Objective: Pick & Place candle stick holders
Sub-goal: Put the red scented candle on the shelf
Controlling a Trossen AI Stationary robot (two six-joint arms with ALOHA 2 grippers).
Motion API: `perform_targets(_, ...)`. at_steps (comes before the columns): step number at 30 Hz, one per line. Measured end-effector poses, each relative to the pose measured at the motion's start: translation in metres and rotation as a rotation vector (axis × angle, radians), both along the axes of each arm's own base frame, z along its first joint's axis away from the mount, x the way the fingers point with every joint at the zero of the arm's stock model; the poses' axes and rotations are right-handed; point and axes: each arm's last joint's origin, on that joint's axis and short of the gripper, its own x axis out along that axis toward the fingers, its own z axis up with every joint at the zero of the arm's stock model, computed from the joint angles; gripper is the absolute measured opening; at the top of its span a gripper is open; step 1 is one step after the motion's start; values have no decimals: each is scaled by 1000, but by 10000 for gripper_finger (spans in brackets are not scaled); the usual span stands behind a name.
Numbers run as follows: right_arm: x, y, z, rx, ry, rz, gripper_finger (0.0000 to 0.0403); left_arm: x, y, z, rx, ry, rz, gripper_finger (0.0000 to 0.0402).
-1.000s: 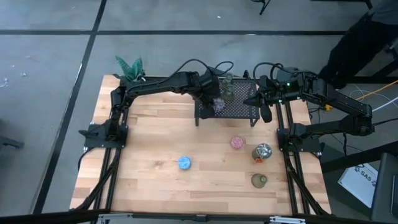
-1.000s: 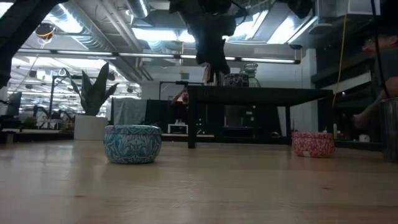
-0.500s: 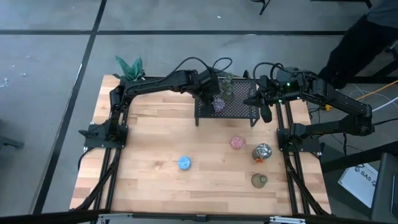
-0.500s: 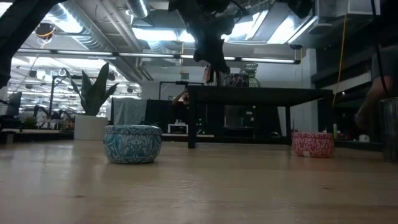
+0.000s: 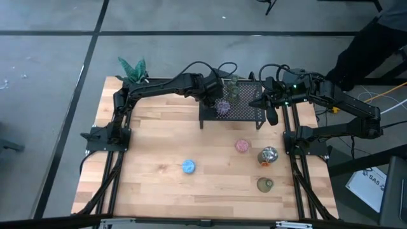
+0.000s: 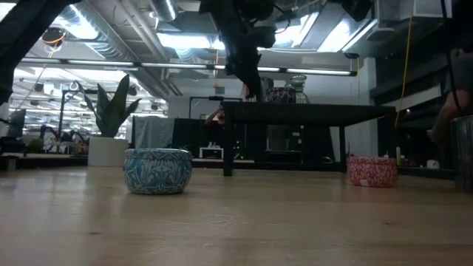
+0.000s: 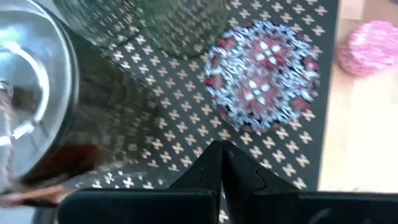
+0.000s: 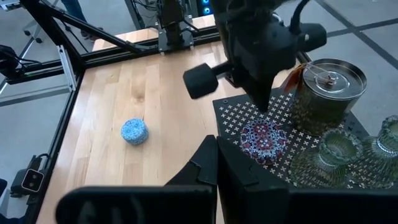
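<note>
The left gripper (image 5: 218, 97), fingers pressed together and holding nothing, hangs over the black rack (image 5: 245, 112) beside the purple holder (image 5: 222, 107), while the right gripper (image 5: 271, 118), also closed, waits by the rack's side.

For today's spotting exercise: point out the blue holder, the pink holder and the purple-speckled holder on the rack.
blue holder (image 5: 189, 166), high view, top face.
pink holder (image 5: 242, 145), high view, top face.
purple-speckled holder (image 8: 263, 137), right wrist view, patterned top.

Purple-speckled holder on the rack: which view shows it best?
Left wrist view: the purple-speckled holder shows large, pattern clear, on the black mesh rack. Right wrist view shows it smaller; high view only a speck; low view barely its side.
</note>
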Motion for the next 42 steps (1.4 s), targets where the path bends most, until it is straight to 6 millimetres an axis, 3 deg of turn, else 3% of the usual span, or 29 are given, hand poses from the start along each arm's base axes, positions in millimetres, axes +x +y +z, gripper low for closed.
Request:
perform_targets(12,2,-1,4,-12,-45,0,0,-2,1,-4,42,46,57,2)
perform_targets(42,2,-1,4,-12,-48,1,0,21,-17,3,-48,-168,-78,2)
